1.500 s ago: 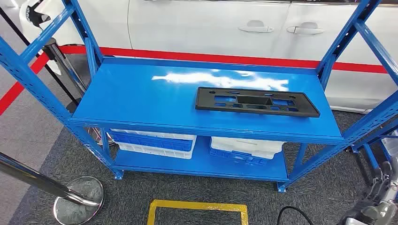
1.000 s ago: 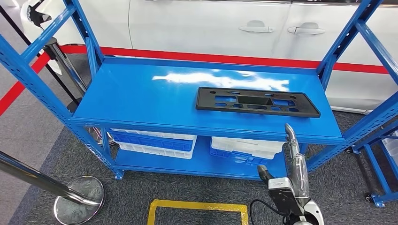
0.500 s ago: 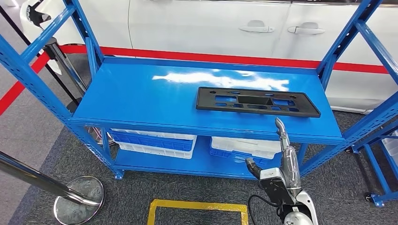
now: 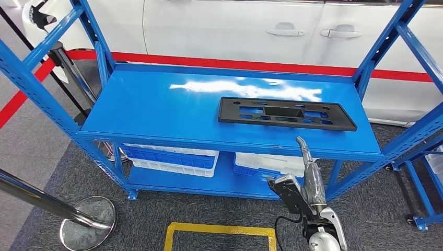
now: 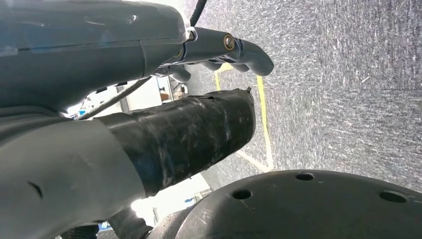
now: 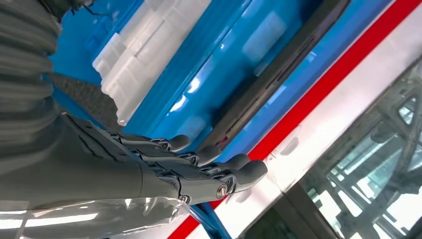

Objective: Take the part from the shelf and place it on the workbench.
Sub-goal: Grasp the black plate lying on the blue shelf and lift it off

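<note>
Stage: early; judging from how things lie, the pick-up has not begun and the whole carry and set-down are left.
Part: the black part (image 4: pixel 286 113), a flat plate with cut-outs, lies flat on the top board of the blue shelf (image 4: pixel 156 110), toward its right half and near the front edge; nothing touches it. In the right wrist view the part (image 6: pixel 278 74) runs as a dark strip along the blue board.
Right hand: the right hand (image 4: pixel 305 178) is raised in front of the shelf's front edge, below and just right of the part's middle, fingers extended upward and close together, holding nothing. In the right wrist view the hand (image 6: pixel 199 167) points its straight fingers toward the part with a gap to it.
Left hand: the left hand (image 5: pixel 214 50) hangs low over the grey carpet, its fingers loosely extended with nothing in them.
Done: by my reading, only the approach of the right arm toward the shelf.
Left to do: reach over the front edge, get hold of the part, lift it off the board, carry it to the worktop and lay it down.
Worktop: I cannot tell where it stands.
Lower board: 2 white and blue bins (image 4: pixel 172 159) sit under the top board.
</note>
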Tool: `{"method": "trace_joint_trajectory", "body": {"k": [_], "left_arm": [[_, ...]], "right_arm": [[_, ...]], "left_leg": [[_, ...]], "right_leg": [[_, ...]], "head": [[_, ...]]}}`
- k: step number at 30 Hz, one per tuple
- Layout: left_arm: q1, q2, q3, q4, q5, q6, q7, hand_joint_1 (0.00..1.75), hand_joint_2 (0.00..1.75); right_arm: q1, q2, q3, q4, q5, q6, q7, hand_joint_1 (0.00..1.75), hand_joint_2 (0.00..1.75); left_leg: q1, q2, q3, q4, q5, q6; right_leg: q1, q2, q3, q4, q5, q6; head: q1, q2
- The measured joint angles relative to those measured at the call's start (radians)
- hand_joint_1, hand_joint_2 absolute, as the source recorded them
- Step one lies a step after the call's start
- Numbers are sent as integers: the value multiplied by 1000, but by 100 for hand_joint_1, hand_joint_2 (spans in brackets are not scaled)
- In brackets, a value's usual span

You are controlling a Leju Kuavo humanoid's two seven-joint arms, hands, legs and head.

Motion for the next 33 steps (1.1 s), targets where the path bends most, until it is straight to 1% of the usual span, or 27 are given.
{"method": "trace_joint_trajectory", "body": {"k": [2, 7, 10, 16, 20, 23, 25, 26, 27, 28, 29, 30, 31, 32, 33], "left_arm": [[0, 0, -3, 0, -3, -2, 0, 0, 0], [0, 0, -7, 0, -21, -11, 1, 0, 0], [0, 0, -12, 0, -31, -16, 1, 0, 0], [0, 0, -22, 0, -39, -19, 0, 0, 0], [0, 1, -26, 0, -44, -23, -1, 0, 0], [0, 1, -28, 0, -46, -27, -2, 0, 0], [0, 1, -28, 0, -49, -31, -3, 0, 0], [0, 1, -29, 0, -50, -32, -3, 0, 0], [0, 1, -29, 0, -51, -33, -3, 0, 0], [0, 1, -29, 0, -51, -34, -3, 0, 0], [0, 1, -29, 0, -51, -34, -3, 0, 0], [0, 1, -29, 0, -51, -34, -3, 0, 0], [1, 1, -29, 0, -51, -34, -3, 0, 0], [1, 1, -29, 0, -51, -34, -3, 0, 0], [2, 1, -29, 0, -51, -34, -3, 0, 0]], "right_arm": [[-7, -1, 6, 11, 44, -16, 21, 0, 175], [-31, -3, 32, 52, 290, -111, 120, 0, 175], [-37, -3, 47, 68, 363, -145, 143, 0, 175], [-34, -3, 58, 71, 387, -180, 135, 0, 175], [-26, -3, 58, 59, 386, -204, 102, 0, 175], [-21, -3, 58, 41, 353, -210, 71, 0, 175], [-19, -3, 58, 27, 326, -204, 56, 0, 175], [-18, -3, 58, 19, 314, -198, 52, 0, 175], [-18, -3, 58, 13, 304, -193, 49, 0, 175], [-17, -4, 58, 8, 297, -188, 48, 0, 175], [-16, -4, 58, 5, 292, -185, 48, 0, 175], [-14, -4, 58, 3, 290, -183, 48, 0, 175], [-12, -4, 58, 3, 289, -182, 48, 0, 175], [-10, -4, 58, 3, 289, -182, 48, 0, 175], [-8, -4, 58, 2, 289, -181, 48, 0, 175]], "left_leg": [[0, 0, 0, 0, 0, 0], [0, 0, 0, 0, 0, 0], [-1, 0, 0, 1, 0, 0], [-4, 0, -1, 1, 0, 0], [-7, 0, -4, 4, -1, 2], [-10, -1, -7, 6, -2, 8], [-7, -1, -6, 0, 0, 16], [-4, -1, -4, -5, 2, 21], [-2, 0, -2, -10, 4, 25], [-1, 0, -1, -12, 6, 27], [-2, 0, -2, -12, 7, 28], [-4, 0, -4, -11, 7, 29], [-6, 0, -5, -10, 7, 29], [-9, -1, -5, -9, 6, 29], [-12, -2, -5, -9, 6, 29]], "right_leg": [[0, 0, 0, 0, 0, 0], [0, 0, 0, 0, 0, 0], [-1, 0, 0, 0, 1, 0], [-4, 0, -1, -1, 1, 2], [-8, 0, -2, -1, 2, 6], [-10, 0, -3, -2, 3, 12], [-10, 0, -2, -1, 0, 19], [-10, 1, -7, 12, -12, 21], [-9, 2, -19, 43, -35, 22], [-9, 4, -43, 98, -68, 22], [-9, 5, -76, 166, -105, 22], [-8, 6, -109, 234, -135, 21], [-7, 7, -132, 282, -149, 19], [-5, 8, -137, 289, -139, 15], [-3, 8, -124, 259, -113, 8]], "head": [[0, 0], [0, 0], [0, 0], [0, 0], [0, 0], [0, 0], [0, 0], [0, 0], [0, 0], [0, 0], [0, 0], [0, 0], [0, 0], [0, 0], [0, 0]]}}
